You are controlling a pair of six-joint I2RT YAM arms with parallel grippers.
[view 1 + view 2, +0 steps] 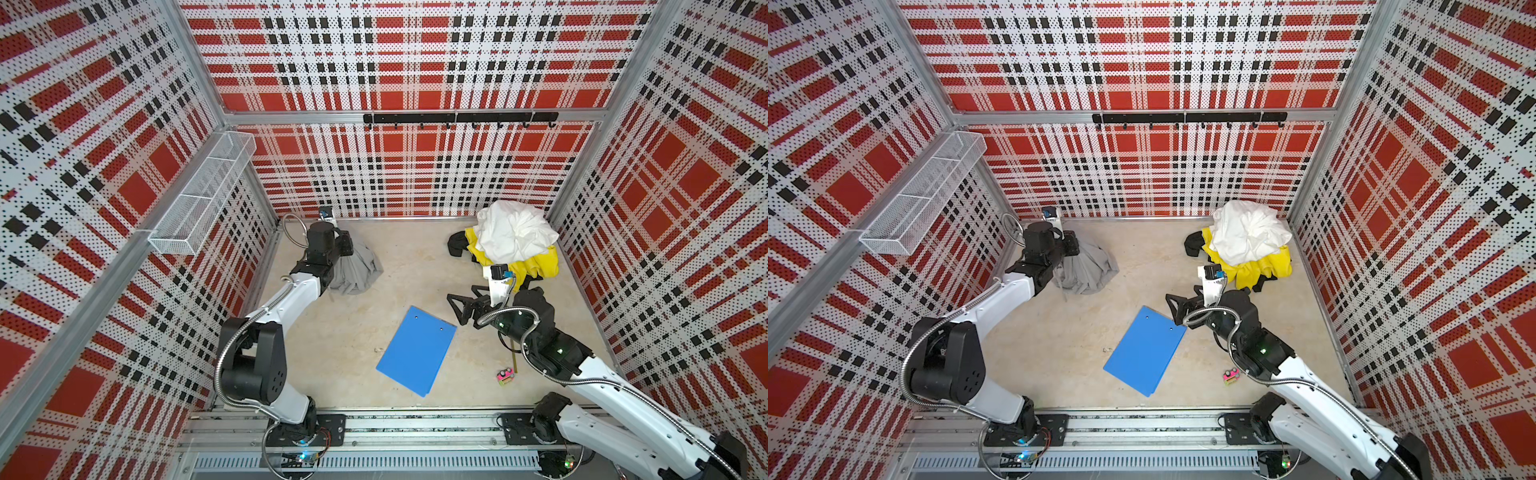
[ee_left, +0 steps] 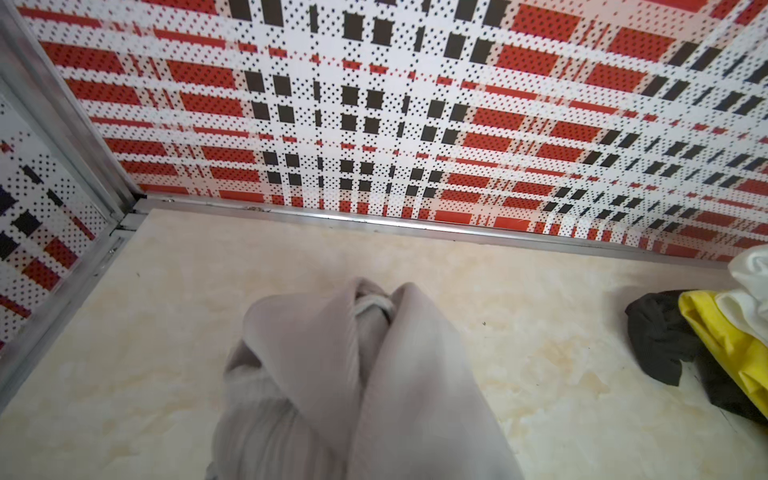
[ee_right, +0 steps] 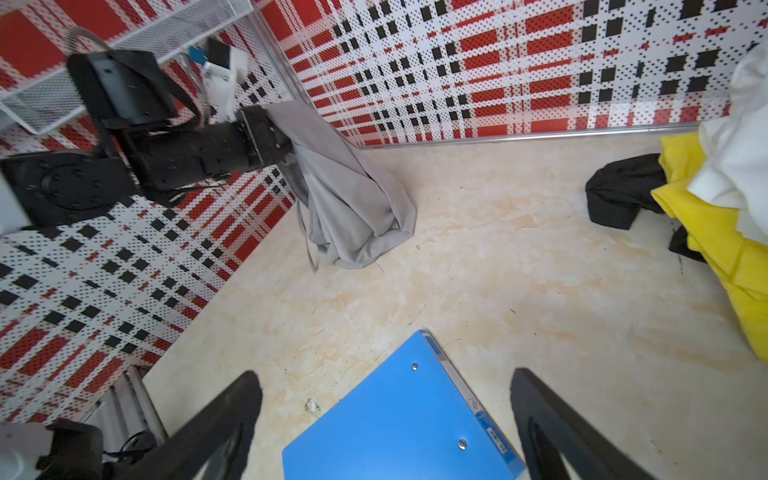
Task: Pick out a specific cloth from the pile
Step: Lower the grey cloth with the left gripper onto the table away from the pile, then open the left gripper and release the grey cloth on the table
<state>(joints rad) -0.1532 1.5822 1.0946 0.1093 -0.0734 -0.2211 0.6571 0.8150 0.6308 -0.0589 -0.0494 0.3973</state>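
The light-grey cloth [image 1: 358, 272] [image 1: 1091, 272] hangs in folds from my left gripper [image 1: 347, 246] [image 1: 1073, 246] near the far left corner, away from the pile. Its lower end bunches on the floor. The right wrist view shows the left gripper [image 3: 284, 143] shut on the cloth [image 3: 353, 199] at its top. In the left wrist view the cloth [image 2: 357, 374] hides the jaws. My right gripper [image 1: 457, 309] [image 1: 1173, 308] [image 3: 384, 380] stands open and holds nothing, high over the floor at the blue folder's far corner.
The pile sits at the far right: a white cloth [image 1: 513, 232] on a yellow cloth [image 1: 536, 266], with a black cloth [image 1: 457, 243] beside them. A blue folder [image 1: 417, 351] lies mid-floor, a small pink object [image 1: 505, 376] near the right arm. A wire basket [image 1: 203, 191] hangs on the left wall.
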